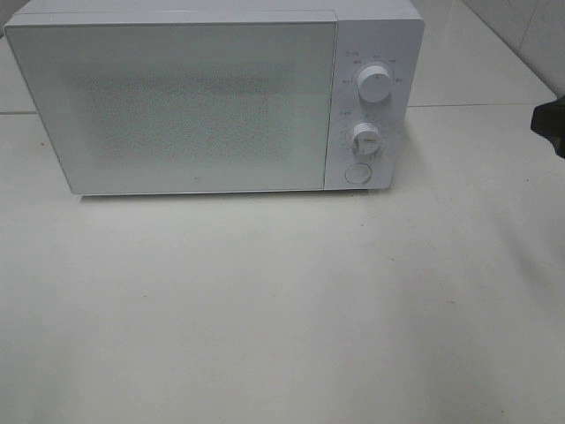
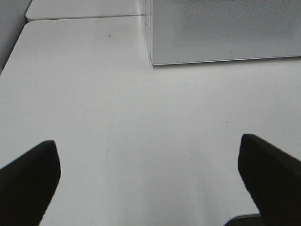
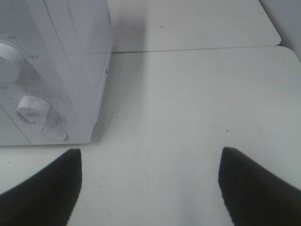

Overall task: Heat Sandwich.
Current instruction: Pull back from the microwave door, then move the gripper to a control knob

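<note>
Nearest to the high camera lies the white desk [image 1: 282, 336], and the front part of it carries nothing that I can see. Farther back stands a white microwave [image 1: 177, 97] with its door shut. The door is pale and dotted, so I cannot see inside through it. On the panel at the right of the door are an upper knob [image 1: 374, 86], a lower knob [image 1: 365, 139] and a round button [image 1: 357, 172] under them.

My left fingers [image 2: 28, 181] stand wide apart over the desk, in front of the microwave's left front corner, and they hold nothing; only the desk surface shows between them. My right fingers [image 3: 256, 186] are also spread wide and hold nothing. They are near the microwave's right front corner, beside the knobs.

At the right edge of the high view there is a dark part [image 1: 549, 124]; it is my right gripper.

Where the sandwich is I cannot tell, since no view shows it.
</note>
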{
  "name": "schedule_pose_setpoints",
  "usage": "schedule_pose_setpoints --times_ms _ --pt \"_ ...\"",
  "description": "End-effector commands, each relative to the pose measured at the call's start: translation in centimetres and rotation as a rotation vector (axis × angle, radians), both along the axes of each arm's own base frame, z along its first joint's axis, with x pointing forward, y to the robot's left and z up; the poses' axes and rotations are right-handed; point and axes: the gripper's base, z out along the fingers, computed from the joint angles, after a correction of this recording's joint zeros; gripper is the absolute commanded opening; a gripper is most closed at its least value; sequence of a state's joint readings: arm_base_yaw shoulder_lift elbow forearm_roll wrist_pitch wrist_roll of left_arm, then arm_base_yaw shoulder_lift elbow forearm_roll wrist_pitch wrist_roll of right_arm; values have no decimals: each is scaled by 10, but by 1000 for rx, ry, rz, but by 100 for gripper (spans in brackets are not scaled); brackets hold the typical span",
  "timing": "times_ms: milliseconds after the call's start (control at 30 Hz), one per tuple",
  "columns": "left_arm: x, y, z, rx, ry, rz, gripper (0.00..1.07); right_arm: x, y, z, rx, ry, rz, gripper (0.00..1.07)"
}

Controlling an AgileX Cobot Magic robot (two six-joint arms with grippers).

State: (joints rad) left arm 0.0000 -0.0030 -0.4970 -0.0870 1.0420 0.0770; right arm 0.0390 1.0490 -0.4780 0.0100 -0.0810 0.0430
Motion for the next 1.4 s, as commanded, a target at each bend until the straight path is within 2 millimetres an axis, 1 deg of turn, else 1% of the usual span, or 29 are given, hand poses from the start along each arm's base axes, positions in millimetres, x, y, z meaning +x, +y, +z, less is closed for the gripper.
schedule_pose_setpoints --times_ms 33,133,167,233,267,333,400,467,533,633,700,733,867,900,967,1000,1067,1133,1200,1300,1400 --pt "-3 0 0 -8 -25 1 97 12 0 -5 -3 -39 -2 76" --pt "-3 0 0 -8 -25 1 97 20 0 -16 -34 -93 10 76" --pt "-3 0 0 -8 -25 1 97 20 0 -16 -34 -93 10 76" --pt "-3 0 0 -8 -25 1 97 20 1 -24 -32 -111 7 76" --pt "-3 0 0 -8 -25 1 97 20 6 -31 -36 -128 10 76" --pt "-3 0 0 -8 -25 1 97 20 9 -34 -48 -138 20 76" --pt "-3 0 0 -8 -25 1 97 19 17 -41 -70 -153 44 76" --pt "-3 0 0 -8 -25 1 97 20 28 -51 -93 -160 58 76" --pt "-3 0 0 -8 -25 1 97 21 31 -54 -98 -163 60 76" --pt "-3 0 0 -8 -25 1 97 23 47 -63 -80 -179 61 76" --pt "-3 0 0 -8 -25 1 97 23 50 -65 -79 -185 60 76" --pt "-3 0 0 -8 -25 1 97 24 58 -70 -76 -195 62 76" --pt "-3 0 0 -8 -25 1 97 23 67 -76 -68 -205 51 76" --pt "-3 0 0 -8 -25 1 97 22 75 -80 -64 -215 42 76" --pt "-3 0 0 -8 -25 1 97 21 82 -83 -67 -225 48 76" --pt "-3 0 0 -8 -25 1 97 21 82 -83 -67 -225 48 76" --pt "-3 0 0 -8 -25 1 97 18 92 -89 -71 -230 57 76" --pt "-3 0 0 -8 -25 1 97 18 95 -89 -70 -231 58 76" --pt "-3 0 0 -8 -25 1 97 18 104 -92 -70 -247 65 76" --pt "-3 0 0 -8 -25 1 97 18 110 -94 -71 -253 68 76" --pt "-3 0 0 -8 -25 1 97 20 122 -96 -68 -264 75 76"
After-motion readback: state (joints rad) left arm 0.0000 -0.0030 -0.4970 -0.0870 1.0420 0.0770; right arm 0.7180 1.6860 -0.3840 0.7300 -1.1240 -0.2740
